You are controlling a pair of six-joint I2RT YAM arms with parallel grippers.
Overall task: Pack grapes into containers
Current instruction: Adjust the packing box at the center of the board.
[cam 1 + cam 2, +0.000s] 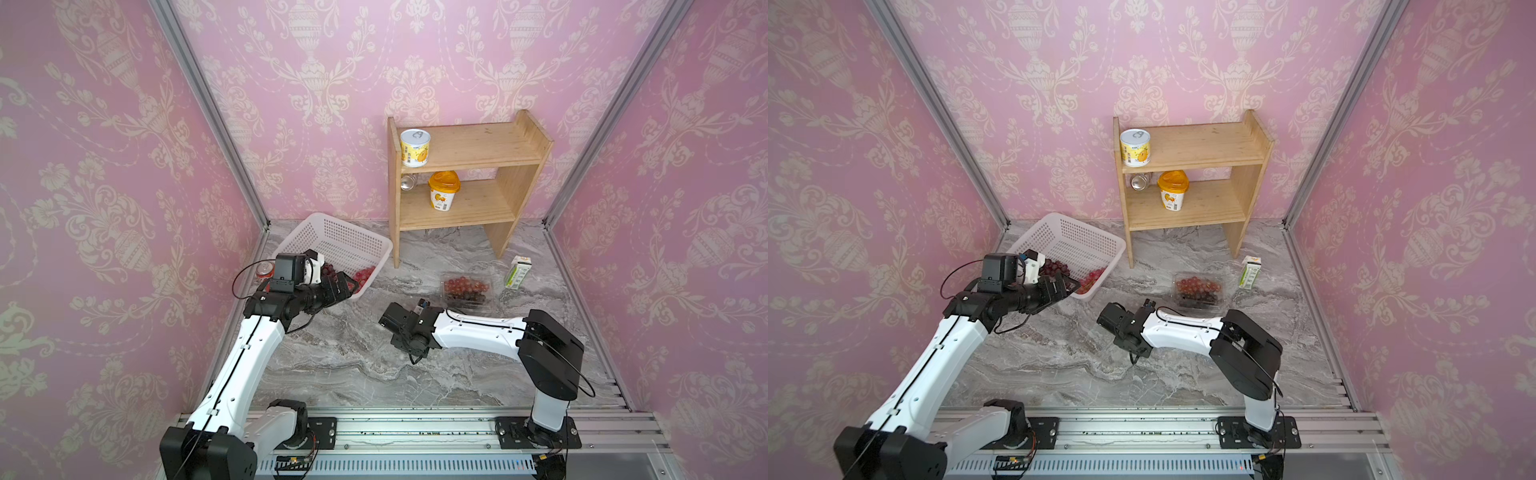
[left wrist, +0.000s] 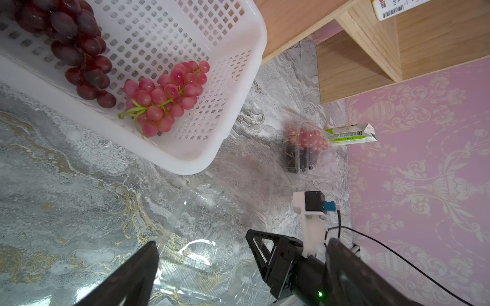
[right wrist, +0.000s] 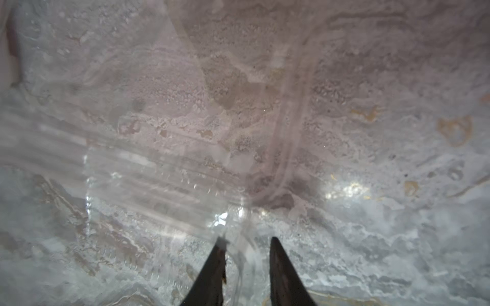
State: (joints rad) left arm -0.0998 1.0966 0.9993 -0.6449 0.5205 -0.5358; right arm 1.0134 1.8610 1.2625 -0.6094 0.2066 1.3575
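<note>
1. Grey-veined marble tabletop (image 1: 353, 374) lies bare across the near half, from the two arms to the aluminium rail (image 1: 415, 432) at the near edge. Pink patterned walls close off the left, far and right sides.
2. A white perforated plastic basket (image 1: 345, 241) sits skewed at the far left. Its near right corner is close to an empty clear plastic clamshell container (image 2: 201, 217) lying flat on the marble at centre left.
3. A light wooden two-tier shelf (image 1: 478, 145) stands at the far centre. One foot is just beside the basket's far right corner, and open marble stretches near of it.
4. The left gripper (image 1: 343, 286) hangs over the empty container just near of the basket's near rim. Its jaws are spread wide with nothing between them.
5. The right gripper (image 3: 246, 239) sits low at the centre. Its jaws are narrow, with the thin rim of the empty container between them; I cannot tell whether they pinch it.
6. In the basket's near end a dark red-purple bunch of grapes (image 2: 77, 45) lies just beside a light pink bunch of grapes (image 2: 164, 98) with green stems.
7. Right of centre, a second clear clamshell container (image 1: 487, 305) holds pink grapes above near-black ones (image 1: 463, 286).
8. A green-and-white carton (image 1: 517, 272) stands just to the right of the second container.
</note>
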